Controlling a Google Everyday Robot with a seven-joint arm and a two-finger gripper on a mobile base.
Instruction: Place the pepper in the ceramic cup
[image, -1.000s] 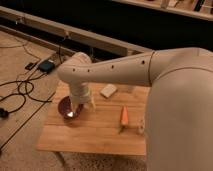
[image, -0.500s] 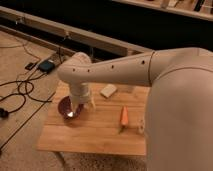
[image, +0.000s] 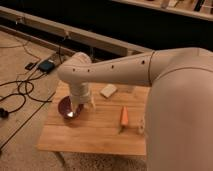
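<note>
The orange pepper (image: 124, 116) lies on the wooden table (image: 100, 135), right of centre, its darker stem tip pointing toward the front edge. A small pale cup (image: 141, 127) stands just right of the pepper, partly hidden by my big white arm. My gripper (image: 81, 105) hangs down from the wrist at the table's left side, over the right rim of the dark purple bowl (image: 66, 107). It is well left of the pepper and holds nothing that I can see.
A pale flat block (image: 108, 90) lies near the table's back edge. My arm (image: 150, 70) spans the scene from the right. Cables and a small box (image: 46, 65) lie on the floor to the left, in front of a low ledge.
</note>
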